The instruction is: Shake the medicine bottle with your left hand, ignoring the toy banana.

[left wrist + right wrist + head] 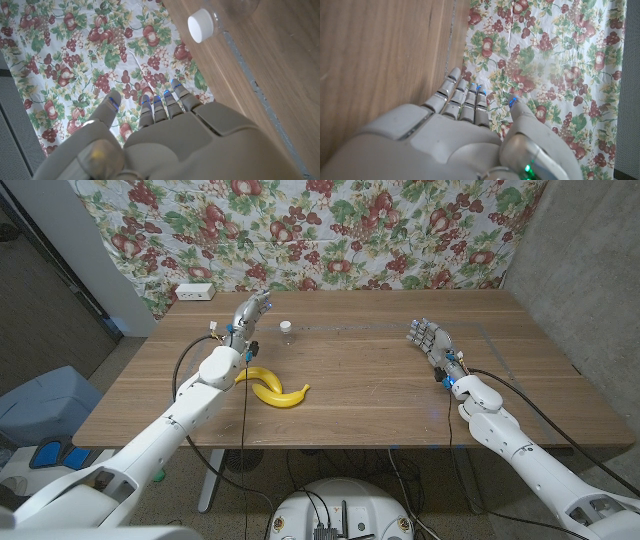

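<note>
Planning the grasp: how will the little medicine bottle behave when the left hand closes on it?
The medicine bottle is small, upright and clear-walled, so probably light and easily tipped by the left hand. Its smooth body may slip.

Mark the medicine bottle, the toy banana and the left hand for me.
medicine bottle (287, 331): head view, on its clear body under the white cap.
toy banana (277, 391): head view, on the middle of the yellow curve.
left hand (250, 313): head view, on its back.
</note>
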`<state>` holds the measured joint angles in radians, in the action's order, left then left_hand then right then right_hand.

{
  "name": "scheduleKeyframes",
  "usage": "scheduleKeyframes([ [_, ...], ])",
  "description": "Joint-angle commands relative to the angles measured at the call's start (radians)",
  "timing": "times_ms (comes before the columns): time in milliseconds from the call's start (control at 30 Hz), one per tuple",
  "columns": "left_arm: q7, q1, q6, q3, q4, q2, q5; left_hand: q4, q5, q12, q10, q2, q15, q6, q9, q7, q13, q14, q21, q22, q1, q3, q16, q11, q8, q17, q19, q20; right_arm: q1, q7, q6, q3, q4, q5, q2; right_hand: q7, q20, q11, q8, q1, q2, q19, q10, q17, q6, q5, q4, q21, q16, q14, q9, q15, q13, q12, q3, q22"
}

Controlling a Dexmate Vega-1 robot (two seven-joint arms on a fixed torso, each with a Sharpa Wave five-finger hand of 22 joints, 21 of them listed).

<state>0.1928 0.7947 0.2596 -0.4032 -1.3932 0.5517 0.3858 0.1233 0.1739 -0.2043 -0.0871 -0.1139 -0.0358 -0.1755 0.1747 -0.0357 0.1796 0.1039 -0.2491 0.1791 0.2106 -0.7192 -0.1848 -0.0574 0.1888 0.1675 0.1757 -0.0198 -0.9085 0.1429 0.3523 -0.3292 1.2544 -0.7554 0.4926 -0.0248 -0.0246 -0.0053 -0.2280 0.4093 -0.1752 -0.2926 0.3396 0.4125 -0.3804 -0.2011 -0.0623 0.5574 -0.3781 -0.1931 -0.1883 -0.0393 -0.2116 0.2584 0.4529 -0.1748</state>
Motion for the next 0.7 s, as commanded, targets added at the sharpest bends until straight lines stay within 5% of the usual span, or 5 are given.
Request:
scheduleKeyframes([
  [33, 0.047, -0.008, -0.077, -0.013, -0.044, 0.028, -0.058, 0.03, 0.002, 0.004, -0.001, 0.008, -0.034, -0.001, 0.002, -0.009, 0.003, 0.008, 0.004, 0.001, 0.026, -0.001, 0.002, -0.01, 0.002, 0.002, 0.009, 0.0, -0.004, -0.008, 0.004, -0.003, 0.006, 0.005, -0.004, 0.002, 0.002, 0.002, 0.0, 0.005, 0.003, -0.002, 0.004, 0.003, -0.009, 0.002, -0.007, -0.003, 0.003, -0.011, -0.004, -0.001, -0.003, -0.002, -0.002, -0.001],
  [700, 0.162, -0.005, -0.236, -0.043, -0.15, 0.059, -0.186, 0.073, -0.001, 0.005, -0.009, 0.068, -0.045, 0.026, 0.004, -0.016, 0.005, 0.032, 0.006, 0.002, 0.084, 0.013, -0.003, -0.023, 0.006, 0.004, 0.039, -0.001, -0.037, -0.018, 0.005, -0.001, 0.044, 0.006, 0.009, 0.0, 0.003, 0.005, 0.003, 0.001, 0.004, -0.004, 0.008, 0.001, -0.012, 0.002, -0.01, -0.007, 0.003, -0.012, -0.004, 0.003, -0.003, -0.004, -0.004, -0.001],
])
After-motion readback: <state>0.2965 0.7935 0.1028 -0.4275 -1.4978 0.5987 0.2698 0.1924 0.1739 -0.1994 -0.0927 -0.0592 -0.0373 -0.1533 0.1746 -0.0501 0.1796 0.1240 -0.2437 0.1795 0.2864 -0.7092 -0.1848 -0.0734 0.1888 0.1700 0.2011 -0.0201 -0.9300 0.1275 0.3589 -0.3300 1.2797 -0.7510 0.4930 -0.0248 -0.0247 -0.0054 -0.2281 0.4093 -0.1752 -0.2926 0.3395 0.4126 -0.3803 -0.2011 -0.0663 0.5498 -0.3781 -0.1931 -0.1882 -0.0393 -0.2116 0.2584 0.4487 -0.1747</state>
